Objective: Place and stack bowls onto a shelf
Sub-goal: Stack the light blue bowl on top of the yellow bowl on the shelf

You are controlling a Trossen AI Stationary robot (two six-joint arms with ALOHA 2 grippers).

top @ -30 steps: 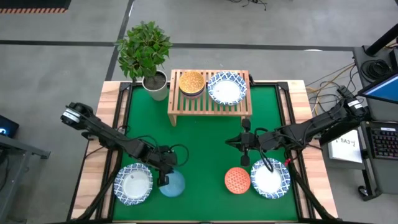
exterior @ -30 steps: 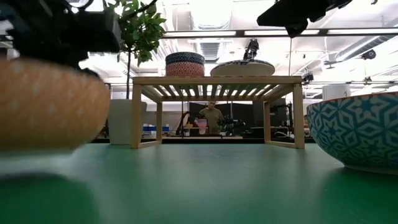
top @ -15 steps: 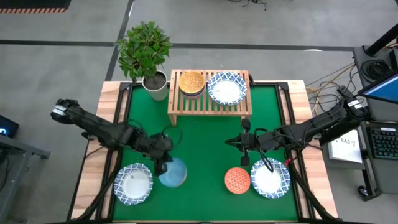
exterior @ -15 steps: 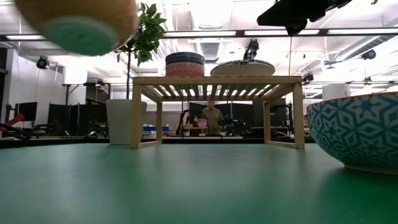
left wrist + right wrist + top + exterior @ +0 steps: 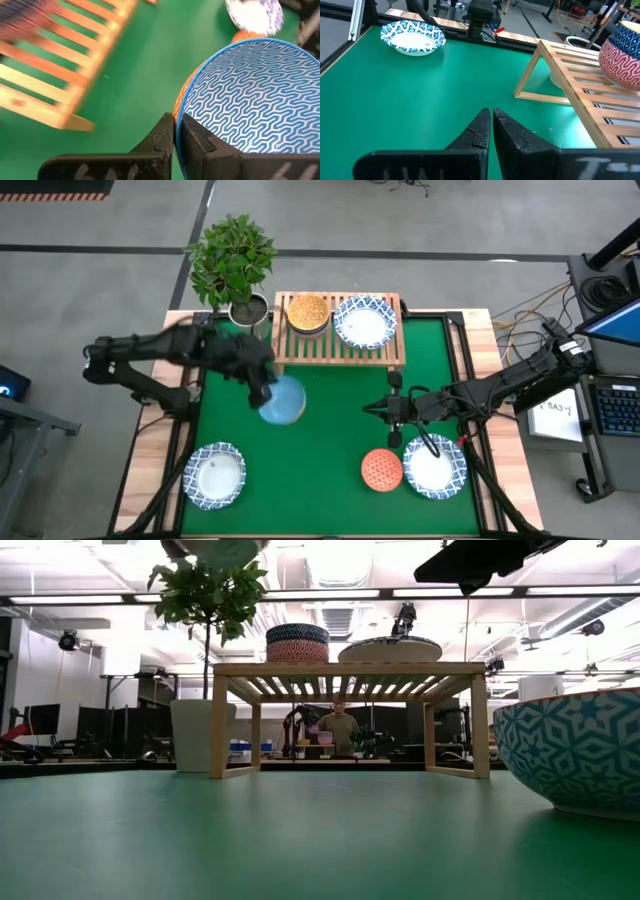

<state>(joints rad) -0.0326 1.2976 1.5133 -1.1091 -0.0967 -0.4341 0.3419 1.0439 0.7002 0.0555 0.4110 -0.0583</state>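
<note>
— What has your left hand (image 5: 173, 131) got?
— It grips the rim of the light blue bowl (image 5: 281, 400), lifted above the bench (image 5: 330, 440) just before the shelf (image 5: 337, 345).
— And the right hand (image 5: 394, 420)?
— Clenched, empty, above the bench.

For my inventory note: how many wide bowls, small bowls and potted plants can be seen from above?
Wide blue-rimmed bowls: 3
Small bowls: 4
Potted plants: 1
Total: 8
</note>
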